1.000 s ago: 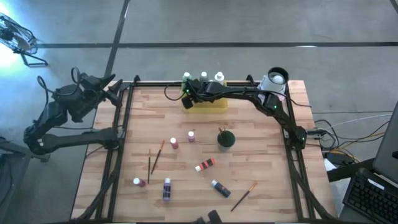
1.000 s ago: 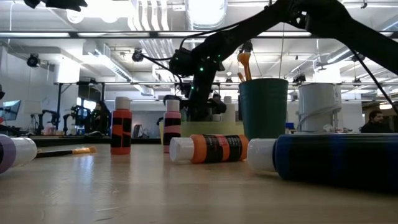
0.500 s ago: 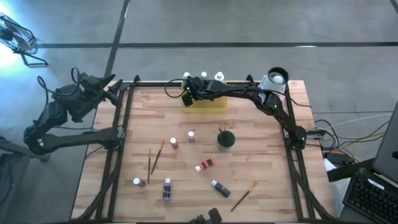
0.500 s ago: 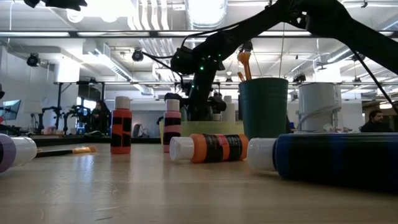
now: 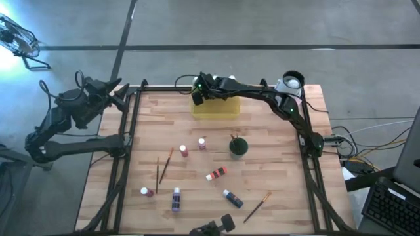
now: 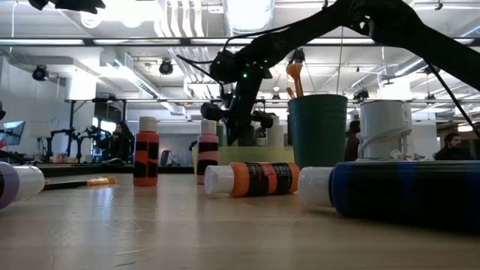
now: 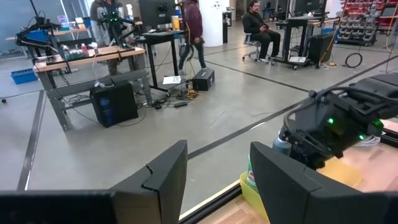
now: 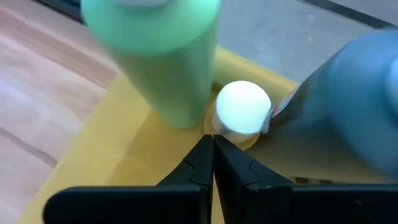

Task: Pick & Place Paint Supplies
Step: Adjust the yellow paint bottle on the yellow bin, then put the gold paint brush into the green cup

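Observation:
My right gripper [image 5: 198, 90] hovers shut over the far left corner of the yellow tray [image 5: 218, 109] at the table's far edge, holding nothing. Its wrist view shows the shut fingertips [image 8: 213, 144] above the tray floor [image 8: 124, 143], just short of a white-capped bottle [image 8: 242, 107], a green bottle [image 8: 155, 56] and a blue bottle [image 8: 348, 93] standing in the tray. Loose bottles [image 5: 216, 174] [image 5: 232, 198] [image 5: 176, 200] and brushes [image 5: 166, 164] [image 5: 257, 206] lie on the table. My left gripper [image 7: 217, 180] waits open, raised beyond the table's left edge [image 5: 121, 92].
A dark green cup [image 5: 238, 146] holding brushes stands mid-table. Two small bottles [image 5: 184, 151] [image 5: 202, 143] stand left of it, and another bottle [image 5: 146, 192] lies near the front left. A white roll [image 5: 292, 82] sits at the far right corner. People are in the room beyond.
My right gripper, still shut, has risen out of the yellow tray and drifted toward the table's far edge; the arm now partly hides the bottles seen from above. The bottles in the tray stay put.

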Controlling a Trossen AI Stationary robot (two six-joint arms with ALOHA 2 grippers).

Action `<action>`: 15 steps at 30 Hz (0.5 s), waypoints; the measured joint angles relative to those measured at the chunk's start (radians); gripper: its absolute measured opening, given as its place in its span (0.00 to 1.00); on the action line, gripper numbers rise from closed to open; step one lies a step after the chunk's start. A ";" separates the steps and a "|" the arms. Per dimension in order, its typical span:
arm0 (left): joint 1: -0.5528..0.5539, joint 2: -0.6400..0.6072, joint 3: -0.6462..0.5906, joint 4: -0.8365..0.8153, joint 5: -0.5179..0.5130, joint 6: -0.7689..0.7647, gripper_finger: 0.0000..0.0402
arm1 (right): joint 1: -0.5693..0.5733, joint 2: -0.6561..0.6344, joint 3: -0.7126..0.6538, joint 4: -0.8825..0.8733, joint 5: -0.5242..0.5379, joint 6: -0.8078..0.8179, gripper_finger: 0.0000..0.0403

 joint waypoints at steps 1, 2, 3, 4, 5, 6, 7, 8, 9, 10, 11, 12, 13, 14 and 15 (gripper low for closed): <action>0.000 0.000 0.000 0.000 0.001 0.000 0.45 | -0.004 0.000 0.005 -0.009 -0.001 -0.001 0.02; 0.000 0.000 0.000 0.000 0.002 0.000 0.45 | -0.006 0.000 0.006 -0.018 -0.002 -0.002 0.02; 0.000 0.000 0.000 0.000 0.001 0.000 0.45 | -0.009 0.001 0.007 -0.031 -0.002 -0.004 0.02; 0.000 0.000 0.000 0.000 0.002 0.000 0.45 | -0.011 0.002 0.007 -0.042 -0.002 -0.005 0.02; 0.000 0.000 0.000 0.000 0.002 0.000 0.45 | -0.011 0.002 0.007 -0.050 -0.002 -0.005 0.02; 0.000 0.000 0.000 0.000 0.001 0.000 0.45 | -0.011 0.002 0.005 -0.050 -0.006 -0.005 0.02; 0.000 0.000 0.000 0.000 0.001 0.000 0.45 | -0.011 0.002 0.004 -0.049 -0.019 -0.005 0.02; 0.000 0.000 0.000 0.000 0.001 0.000 0.45 | -0.010 0.002 0.004 -0.049 -0.027 -0.005 0.02; 0.000 0.000 0.000 0.000 0.001 0.000 0.45 | -0.007 0.002 0.004 -0.049 -0.032 -0.005 0.02; 0.000 0.000 0.000 0.000 0.001 0.000 0.45 | -0.004 0.002 0.003 -0.049 -0.031 -0.005 0.02; 0.000 0.000 0.000 0.000 0.001 0.000 0.45 | -0.001 0.002 0.003 -0.049 -0.032 -0.006 0.02; 0.000 0.000 0.000 0.000 0.001 0.000 0.45 | 0.002 0.002 0.003 -0.049 -0.032 -0.009 0.02; 0.000 0.000 0.000 0.000 0.001 0.000 0.45 | 0.005 0.002 0.003 -0.050 -0.036 -0.012 0.02; 0.000 0.000 0.000 0.000 0.001 0.000 0.45 | 0.007 0.000 0.003 -0.058 -0.045 -0.013 0.02; 0.000 0.000 0.000 0.000 0.001 0.000 0.45 | 0.010 -0.001 0.003 -0.071 -0.051 -0.013 0.02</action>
